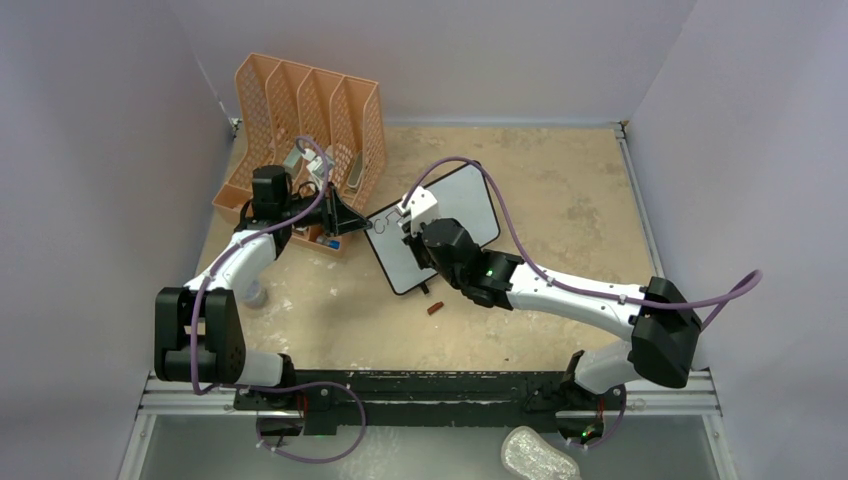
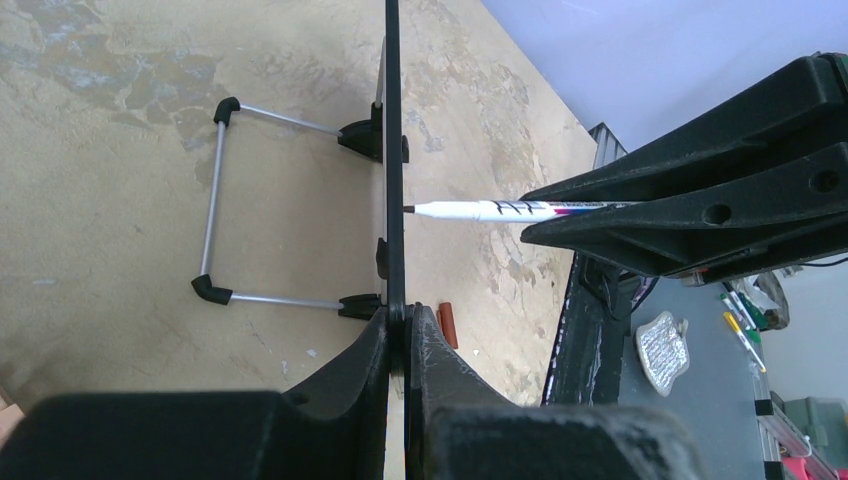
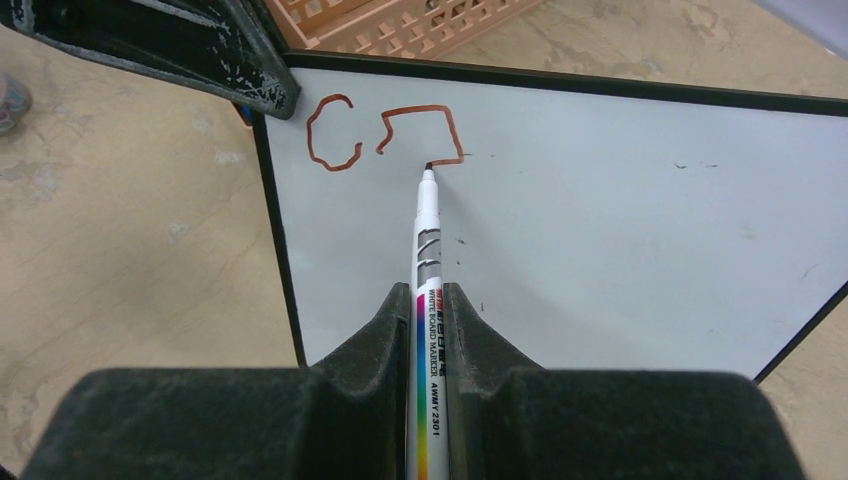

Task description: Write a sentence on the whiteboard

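Sandy tabletop (image 1: 560, 200): left gripper (image 2: 400, 322) is clamping the whiteboard (image 3: 620, 230); right gripper (image 3: 430, 300), pinching the marker (image 3: 427, 225), should be pressing lightly, steadily.

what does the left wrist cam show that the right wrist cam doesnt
Only the left wrist view: the whiteboard seen edge-on, the wire stand behind it, and a small brown cap lying on the table.
Only the right wrist view: the writing face, with brown letters (a C and an unfinished second shape), and the orange organizer.
Both: the marker held in the right gripper with its tip at the board, and the left gripper clamped on the board's edge.
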`<state>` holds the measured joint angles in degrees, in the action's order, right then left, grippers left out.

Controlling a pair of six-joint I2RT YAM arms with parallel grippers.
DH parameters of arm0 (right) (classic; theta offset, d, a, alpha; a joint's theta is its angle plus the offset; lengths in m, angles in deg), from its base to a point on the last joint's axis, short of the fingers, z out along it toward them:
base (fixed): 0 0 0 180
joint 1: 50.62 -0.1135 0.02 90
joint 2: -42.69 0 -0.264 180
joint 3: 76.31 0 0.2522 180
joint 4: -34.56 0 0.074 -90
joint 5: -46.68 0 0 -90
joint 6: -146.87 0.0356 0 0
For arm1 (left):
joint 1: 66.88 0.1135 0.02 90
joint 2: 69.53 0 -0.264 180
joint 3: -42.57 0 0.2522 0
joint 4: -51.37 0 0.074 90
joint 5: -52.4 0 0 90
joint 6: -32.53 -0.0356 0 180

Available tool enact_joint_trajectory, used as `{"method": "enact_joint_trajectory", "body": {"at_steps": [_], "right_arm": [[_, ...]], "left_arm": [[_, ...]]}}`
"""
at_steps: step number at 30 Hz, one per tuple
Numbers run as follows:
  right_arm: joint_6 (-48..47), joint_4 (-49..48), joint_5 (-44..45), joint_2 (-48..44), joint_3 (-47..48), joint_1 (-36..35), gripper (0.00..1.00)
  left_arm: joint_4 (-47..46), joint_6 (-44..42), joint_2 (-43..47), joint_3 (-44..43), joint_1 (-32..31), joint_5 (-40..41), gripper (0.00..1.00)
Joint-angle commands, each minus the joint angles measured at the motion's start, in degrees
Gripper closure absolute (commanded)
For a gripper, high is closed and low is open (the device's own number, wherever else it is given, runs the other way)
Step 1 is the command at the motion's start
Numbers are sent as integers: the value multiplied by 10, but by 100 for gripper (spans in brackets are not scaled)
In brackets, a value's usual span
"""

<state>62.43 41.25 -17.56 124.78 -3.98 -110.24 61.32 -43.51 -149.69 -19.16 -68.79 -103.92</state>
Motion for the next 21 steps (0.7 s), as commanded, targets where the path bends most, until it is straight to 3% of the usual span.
{"method": "enact_joint_trajectory", "body": {"at_steps": [1,21], "right_arm": [[-5,-2,-25,-22,2,1,100],[-16,-26,-41,-2,25,1,100]], "left_arm": [[4,-7,-4,-6,-2,-18,100],[5,-7,-3,-6,-2,-19,100]]}}
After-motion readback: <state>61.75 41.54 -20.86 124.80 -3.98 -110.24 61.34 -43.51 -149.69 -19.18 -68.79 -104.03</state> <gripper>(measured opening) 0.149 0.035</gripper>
